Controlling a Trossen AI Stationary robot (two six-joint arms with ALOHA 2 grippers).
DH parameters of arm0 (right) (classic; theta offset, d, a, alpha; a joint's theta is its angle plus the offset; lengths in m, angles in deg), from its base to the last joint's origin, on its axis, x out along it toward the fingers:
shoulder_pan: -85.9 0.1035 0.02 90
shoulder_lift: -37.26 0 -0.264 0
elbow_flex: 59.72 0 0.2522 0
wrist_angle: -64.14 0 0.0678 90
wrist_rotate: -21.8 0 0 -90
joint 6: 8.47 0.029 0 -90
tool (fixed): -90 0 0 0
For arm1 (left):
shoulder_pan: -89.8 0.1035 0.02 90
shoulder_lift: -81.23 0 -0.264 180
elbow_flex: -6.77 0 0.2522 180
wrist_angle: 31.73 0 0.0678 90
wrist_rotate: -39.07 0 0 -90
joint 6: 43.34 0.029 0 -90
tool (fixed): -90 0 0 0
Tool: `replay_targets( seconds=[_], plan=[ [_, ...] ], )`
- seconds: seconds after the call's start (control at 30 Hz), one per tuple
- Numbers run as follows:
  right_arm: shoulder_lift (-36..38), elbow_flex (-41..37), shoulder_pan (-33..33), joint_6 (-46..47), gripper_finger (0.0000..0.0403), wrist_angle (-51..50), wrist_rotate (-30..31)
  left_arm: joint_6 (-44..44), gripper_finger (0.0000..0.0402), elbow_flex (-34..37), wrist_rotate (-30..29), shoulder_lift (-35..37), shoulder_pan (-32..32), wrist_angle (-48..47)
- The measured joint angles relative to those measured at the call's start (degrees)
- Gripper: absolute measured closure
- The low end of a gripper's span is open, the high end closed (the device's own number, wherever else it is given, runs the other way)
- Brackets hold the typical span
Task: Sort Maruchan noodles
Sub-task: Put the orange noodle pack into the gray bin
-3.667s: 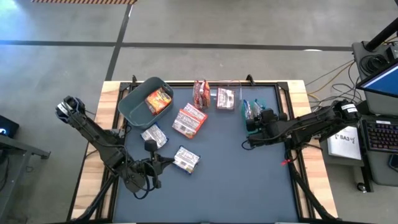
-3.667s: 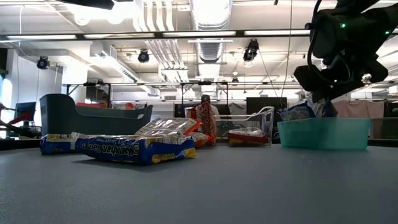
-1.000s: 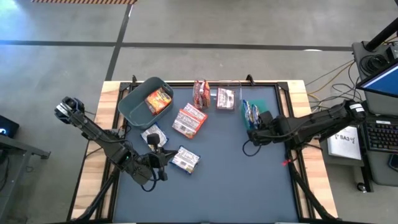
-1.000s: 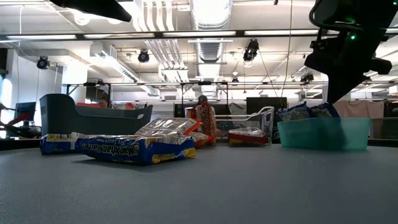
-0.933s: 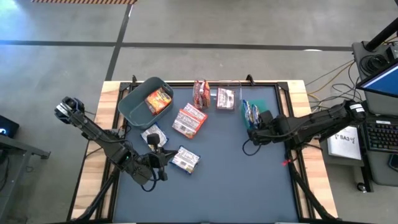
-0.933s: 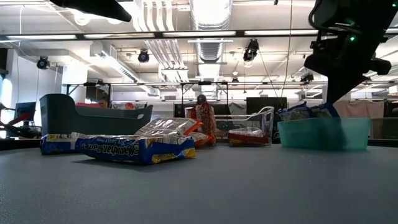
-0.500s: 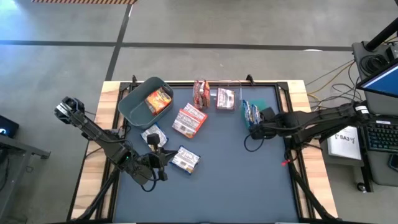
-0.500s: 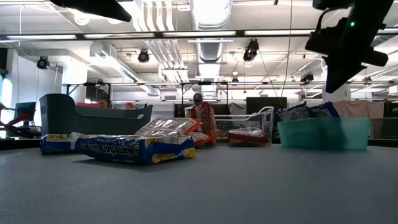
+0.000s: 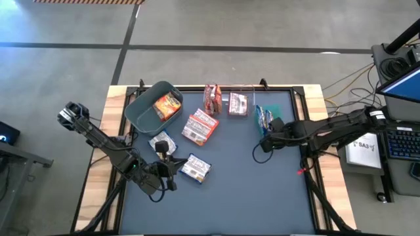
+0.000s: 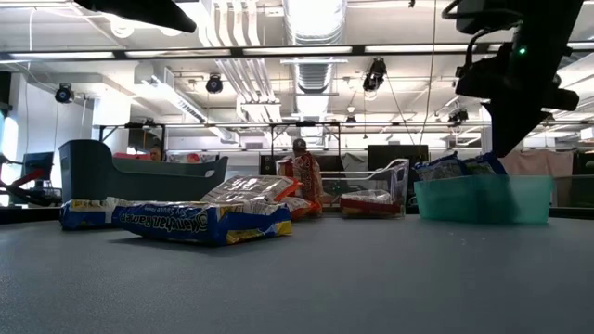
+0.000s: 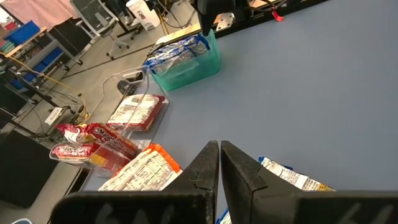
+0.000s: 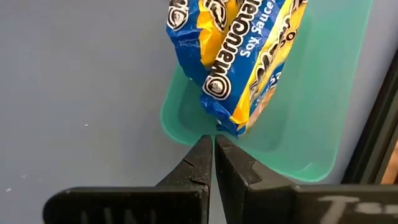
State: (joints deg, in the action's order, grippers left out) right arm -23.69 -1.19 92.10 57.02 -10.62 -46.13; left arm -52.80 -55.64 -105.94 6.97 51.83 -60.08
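Maruchan noodles lie scattered over my blue bench, some loose and some already in bins. Nearest to me, on the left, a blue-and-white packet lies flat on the open surface. My left tool hovers just beside it with its fingers pressed together and nothing held. A little farther and to the left lies a silvery packet, back side up.

Around the middle, an orange-red packet lies loose, its printed back showing. To the right, my right tool hangs just beside the near end of the green bin, its fingers closed and empty. Two blue-and-white packets stand on edge in that bin, leaning against each other.

At the far side, a grey bin on the left holds one orange-red packet. Right of it, maroon packets stand upright. Next comes a clear bin with a maroon-and-white packet lying flat inside.

I judge these packets to be light. The wrapper is thin, glossy plastic that likely slides against my fingers and crinkles. The noodle block inside is stiff but brittle, so a hard squeeze could crack it. I would take a loose packet across its short width, fingers over the two long edges near the middle. A flat packet gives little edge to catch, so I must open wide and come down close to the bench.
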Motion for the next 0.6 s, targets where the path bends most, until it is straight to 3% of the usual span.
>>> replay_targets(
  seconds=[0.6],
  plan=[
    [-3.6, 0.0, -3.1, -2.0, 0.0394, -0.2, 9.2, 0.0, 0.0402, 0.0, 0.0, 0.0, 0.0, 0.0]
  ],
)
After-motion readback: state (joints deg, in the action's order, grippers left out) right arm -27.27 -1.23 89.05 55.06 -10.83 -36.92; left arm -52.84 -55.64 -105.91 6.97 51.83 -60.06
